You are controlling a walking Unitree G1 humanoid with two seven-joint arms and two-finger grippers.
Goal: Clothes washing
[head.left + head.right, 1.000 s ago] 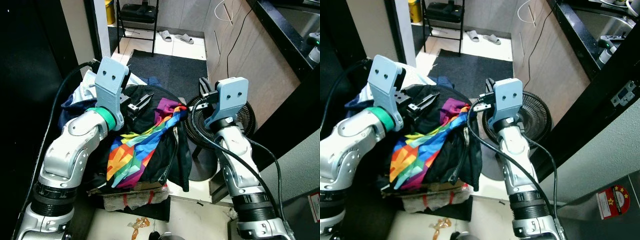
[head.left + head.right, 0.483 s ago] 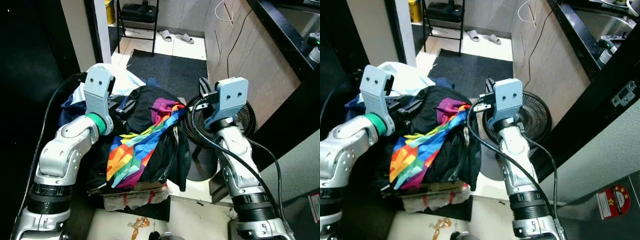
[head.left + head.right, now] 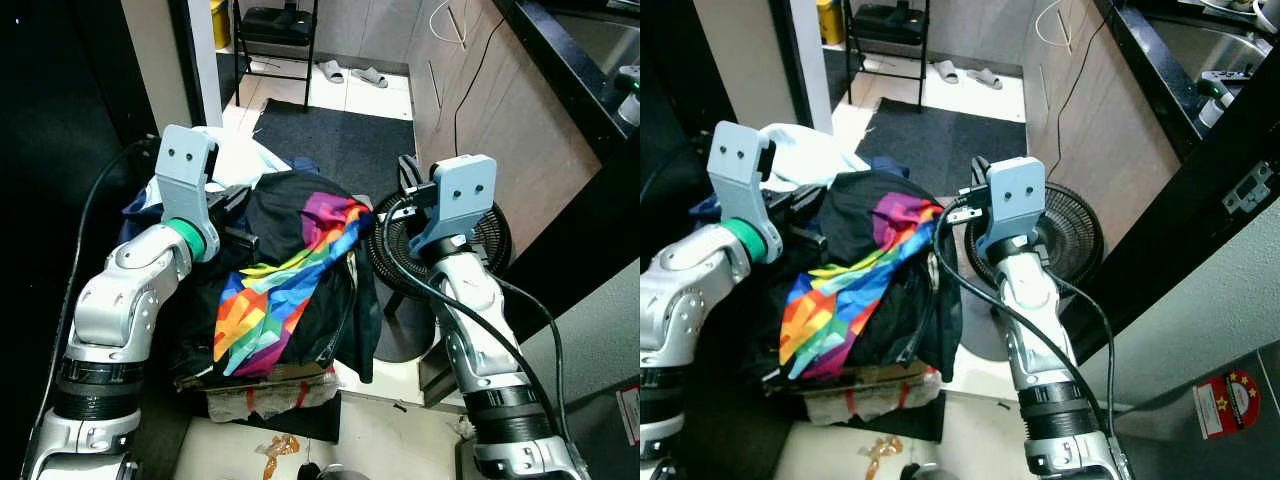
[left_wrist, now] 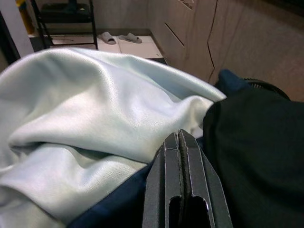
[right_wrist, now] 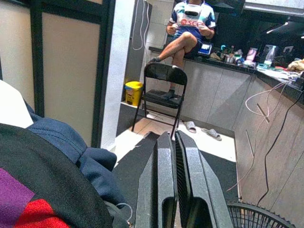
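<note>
The left tool [image 4: 180,142] has drawn back from over the black garment [image 3: 285,205] to the pile's near-left side, fingers pressed together and holding nothing, tips against pale blue cloth [image 4: 85,109]; I judge no piece is picked yet. The laundry pile [image 3: 270,300] lies just ahead of it. The right tool [image 5: 172,156], also closed and empty, hovers beside the pile over the floor fan [image 3: 490,240]. A cabinet wall hems its right; open mat lies beyond.

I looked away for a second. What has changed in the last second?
The left tool pulled back from over the black and rainbow garment toward the pale cloth on the robot's left side, its fingers shut. The right tool, clothes pile and fan stayed put.
</note>
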